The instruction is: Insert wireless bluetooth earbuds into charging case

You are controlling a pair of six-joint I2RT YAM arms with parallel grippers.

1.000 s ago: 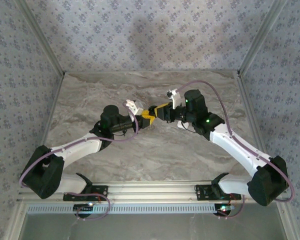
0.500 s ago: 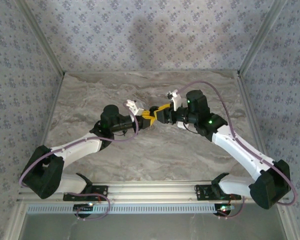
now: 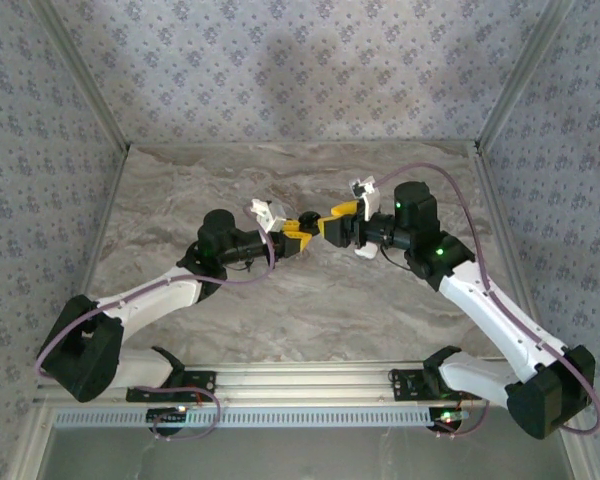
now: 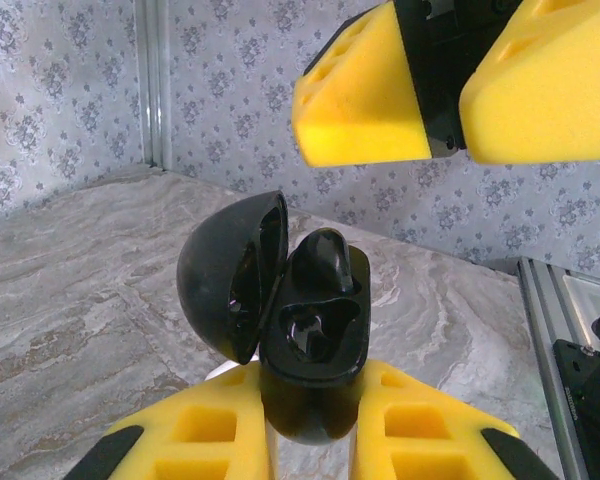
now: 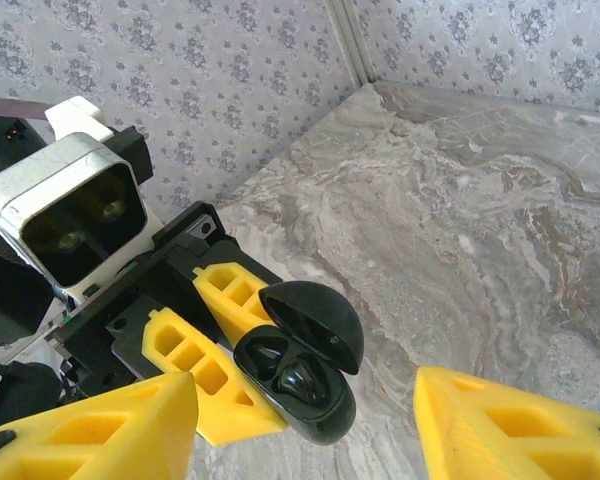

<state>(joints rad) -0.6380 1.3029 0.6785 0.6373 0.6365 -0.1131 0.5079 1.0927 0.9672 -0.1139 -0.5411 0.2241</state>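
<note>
While the left gripper [image 4: 310, 430] hangs above the marbled worktop [image 3: 280, 310], its 2 yellow fingers [image 4: 200, 440] are closed on the lower end of the charging case [image 4: 315, 345], which is glossy black in these views. The case stands upright between the 2 fingers, its rounded bottom sunk in the gap and its upper part rising clear of the fingertips. Its lid [image 4: 220, 280] is swung open to one side, still hinged along the case's edge.

Inside the case, 1 black earbud [image 4: 325, 262] sits in the well farther from the left fingertips, its rounded top standing above the rim. The well nearer those fingertips is a bare, shiny hollow.

Just beyond the case, the right gripper [image 5: 305, 385] faces the left one tip to tip. Its 2 fingers [image 5: 110, 430] stand well apart and hold nothing. In the right wrist view, the open case lies ahead of those fingertips, roughly in line with the gap between them and not touching either one. From the left wrist, the right fingers [image 4: 360, 95] hang above the open case, apart from it. From above, both grippers meet near the middle of the worktop.
</note>
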